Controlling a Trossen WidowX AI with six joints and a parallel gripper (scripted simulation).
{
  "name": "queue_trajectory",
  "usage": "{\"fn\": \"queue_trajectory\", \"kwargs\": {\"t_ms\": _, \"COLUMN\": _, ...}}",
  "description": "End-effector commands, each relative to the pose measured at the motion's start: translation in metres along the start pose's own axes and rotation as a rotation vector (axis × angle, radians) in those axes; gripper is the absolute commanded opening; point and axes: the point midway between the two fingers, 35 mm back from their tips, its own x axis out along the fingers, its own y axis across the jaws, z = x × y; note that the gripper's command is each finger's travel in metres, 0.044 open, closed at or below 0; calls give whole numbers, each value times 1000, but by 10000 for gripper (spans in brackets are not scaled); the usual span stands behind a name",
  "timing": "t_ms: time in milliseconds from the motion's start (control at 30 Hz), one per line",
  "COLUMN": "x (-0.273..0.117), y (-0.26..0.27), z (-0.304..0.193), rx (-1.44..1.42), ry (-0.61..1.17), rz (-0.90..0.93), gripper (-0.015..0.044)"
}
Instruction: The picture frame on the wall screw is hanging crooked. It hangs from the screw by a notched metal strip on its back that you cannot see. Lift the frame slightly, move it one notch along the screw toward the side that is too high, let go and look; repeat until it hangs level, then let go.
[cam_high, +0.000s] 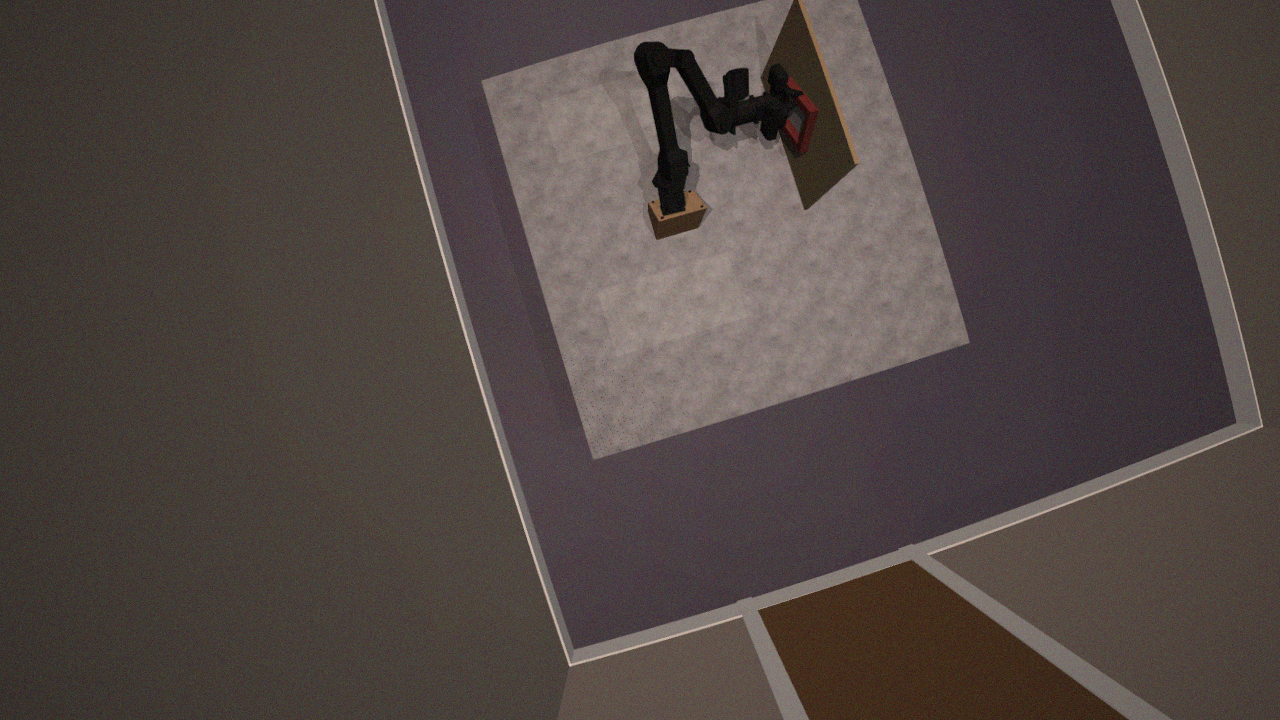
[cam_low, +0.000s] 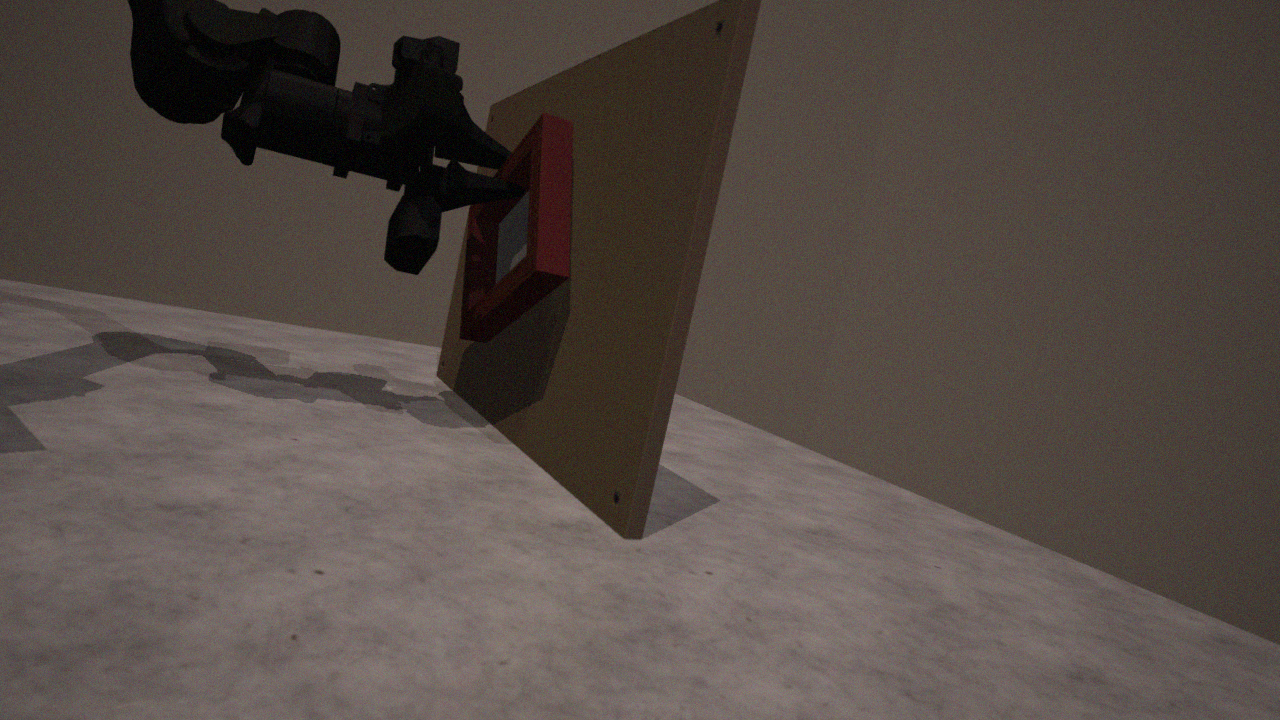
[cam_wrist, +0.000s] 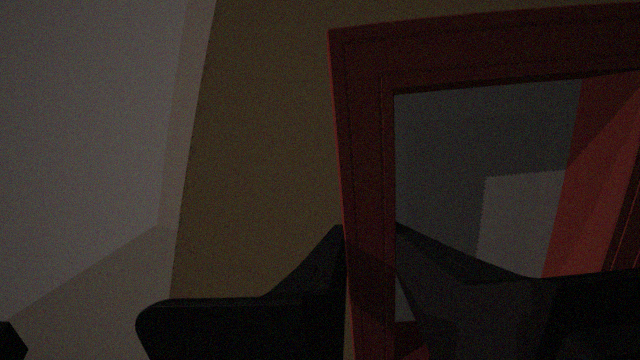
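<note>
With the fingers (cam_low: 517, 174) closed on one bar of the red picture frame (cam_high: 812, 125) (cam_low: 554, 197) (cam_wrist: 365, 150), which sits against the upright board (cam_high: 819, 98) (cam_low: 635, 223) (cam_wrist: 260, 150), the lift should be slight and straight, clearing just one notch before any sideways shift toward the high side.

red picture frame (cam_high: 810, 128) (cam_low: 554, 198) (cam_wrist: 364, 165), upright, gray center, against board

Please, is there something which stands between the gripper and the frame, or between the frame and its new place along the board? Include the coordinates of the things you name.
Nothing visible stands in the way. The gripper (cam_high: 789, 102) (cam_low: 513, 175) (cam_wrist: 363, 231) is shut on one side of the frame (cam_high: 808, 125) (cam_low: 554, 201) (cam_wrist: 362, 150), and no object shows beside it on the board (cam_high: 832, 170) (cam_low: 626, 295) (cam_wrist: 265, 175). Behind it, I cannot see.
</note>
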Motion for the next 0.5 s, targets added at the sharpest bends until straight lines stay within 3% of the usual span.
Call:
{"fn": "queue_trajectory", "kwargs": {"t_ms": 0, "x": 0, "y": 3, "z": 0, "rx": 3, "ry": -1, "rz": 6, "gripper": 0}}
{"fn": "queue_trajectory", "kwargs": {"t_ms": 467, "x": 0, "y": 4, "z": 0, "rx": 3, "ry": -1, "rz": 6, "gripper": 0}}
